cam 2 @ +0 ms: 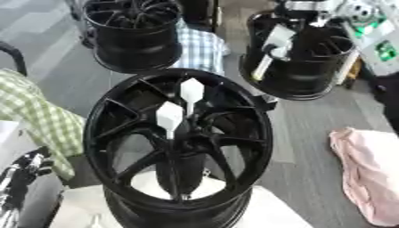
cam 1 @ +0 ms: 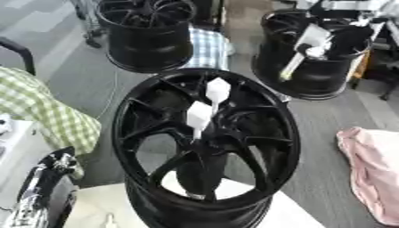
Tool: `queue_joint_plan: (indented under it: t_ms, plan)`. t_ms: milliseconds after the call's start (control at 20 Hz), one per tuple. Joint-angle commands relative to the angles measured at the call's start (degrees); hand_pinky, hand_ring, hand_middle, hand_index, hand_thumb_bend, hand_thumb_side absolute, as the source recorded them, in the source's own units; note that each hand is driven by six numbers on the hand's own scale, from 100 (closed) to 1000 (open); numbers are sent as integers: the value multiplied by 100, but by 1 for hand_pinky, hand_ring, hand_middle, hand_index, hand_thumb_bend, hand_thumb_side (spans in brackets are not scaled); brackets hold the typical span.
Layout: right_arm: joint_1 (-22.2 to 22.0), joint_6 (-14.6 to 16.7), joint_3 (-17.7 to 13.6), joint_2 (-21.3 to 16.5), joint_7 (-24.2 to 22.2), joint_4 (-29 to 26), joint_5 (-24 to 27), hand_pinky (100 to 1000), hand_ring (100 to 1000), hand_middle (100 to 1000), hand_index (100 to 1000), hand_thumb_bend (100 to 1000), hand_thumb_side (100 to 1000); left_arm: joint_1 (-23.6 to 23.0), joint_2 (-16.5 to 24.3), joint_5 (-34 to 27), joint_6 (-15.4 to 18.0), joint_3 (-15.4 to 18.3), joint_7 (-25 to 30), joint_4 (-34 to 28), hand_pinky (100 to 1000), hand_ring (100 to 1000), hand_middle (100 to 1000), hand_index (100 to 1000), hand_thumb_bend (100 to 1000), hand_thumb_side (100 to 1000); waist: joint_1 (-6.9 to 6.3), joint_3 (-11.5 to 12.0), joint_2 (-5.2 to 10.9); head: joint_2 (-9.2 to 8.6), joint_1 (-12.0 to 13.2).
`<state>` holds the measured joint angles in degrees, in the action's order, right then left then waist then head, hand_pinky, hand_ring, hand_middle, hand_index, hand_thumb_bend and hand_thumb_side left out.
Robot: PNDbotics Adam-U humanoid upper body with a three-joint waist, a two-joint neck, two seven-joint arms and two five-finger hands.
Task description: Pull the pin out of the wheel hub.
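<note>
The right hand already grips a white pin; two more white pins [cam 1: 199, 116] stand in the centre of the black hub [cam 1: 206, 147] on the tabletop, while the left hand [cam 2: 30, 165] (lower left, fingers' state unclear) must reach in and pinch one.

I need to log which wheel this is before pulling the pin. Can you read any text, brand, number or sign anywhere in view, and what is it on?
None can be read.
Near wheel: no markings show on its black spokes or rim.
White pins in its hub: blank.
Green and white panel at the upper right of the right eye view: too blurred to read.
</note>
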<state>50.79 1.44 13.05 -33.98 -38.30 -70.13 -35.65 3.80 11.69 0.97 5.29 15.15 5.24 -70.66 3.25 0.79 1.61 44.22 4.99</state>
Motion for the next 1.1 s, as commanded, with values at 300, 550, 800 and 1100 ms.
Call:
queue_joint_plan:
  t_ms: [300,550,800,1100]
  plan:
    - [-2061,-1021,-1694,-684,1970,386,-461,806,792,767,910,211,327,68,174,-42,19,99,-77,-119,751,731,723,802,290,613,-35,-50,-41,-10,27]
    - [-3082,-1454,-2429,-282,3570,417,-347,855,867,885,941,272,475,84,179,-63,25,109,-102,-127,751,731,723,802,292,613,-46,-99,-73,-10,72]
    - [-3314,-1190,-2309,297,5266,97,516,795,762,802,882,212,445,125,151,-64,15,92,-88,-123,750,730,723,801,291,613,-69,-58,-69,-10,37]
    - [-3246,-640,-1694,1171,5922,93,1046,753,671,720,838,128,389,152,116,-79,13,72,-71,-97,749,730,722,801,292,611,-114,-18,-70,-10,-28]
